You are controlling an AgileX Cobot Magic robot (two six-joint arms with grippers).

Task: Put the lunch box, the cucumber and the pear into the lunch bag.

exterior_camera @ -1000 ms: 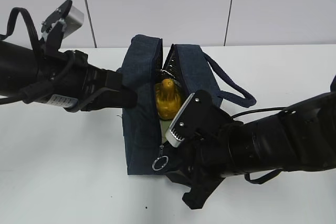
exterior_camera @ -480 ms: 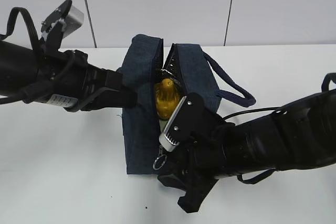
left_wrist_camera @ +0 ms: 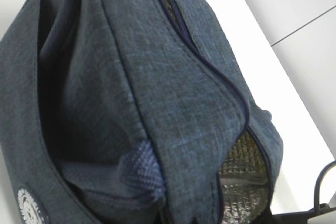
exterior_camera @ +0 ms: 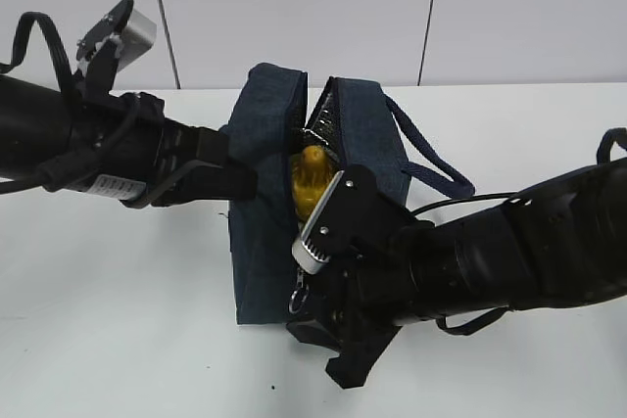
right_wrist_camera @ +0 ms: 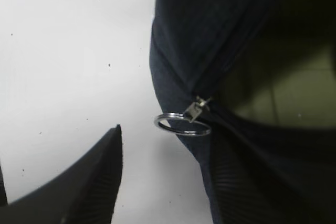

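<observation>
Bag (exterior_camera: 265,193) stands mid-table (exterior_camera: 118,340), top unzipped and gaping. Pear (exterior_camera: 312,175) sits inside the opening, only its upper part showing; the rest is hidden by the bag wall and the right arm. Lunch box partly visible inside the bag in the right wrist view; cucumber not visible in any view. Left gripper (exterior_camera: 240,181) tips are buried against the bag's left flap at the top edge; jaws are closed, apparently pinching the fabric, though the contact itself is hidden. Left wrist view is filled by navy fabric, with a patch of foil lining (left_wrist_camera: 239,169) at the lower right. Right gripper (exterior_camera: 338,359) hangs low at the bag's near end, jaws apart, holding nothing; both fingers are in frame in the right wrist view, cut off at the bottom edge. Ring pull (right_wrist_camera: 182,124) hangs at the near end of the zipper, between the fingers, not touching. Bag interior in the right wrist view is dark, other contents unreadable. Open table lies left and right of the bag; a loop handle (exterior_camera: 431,159) trails off to the right.
</observation>
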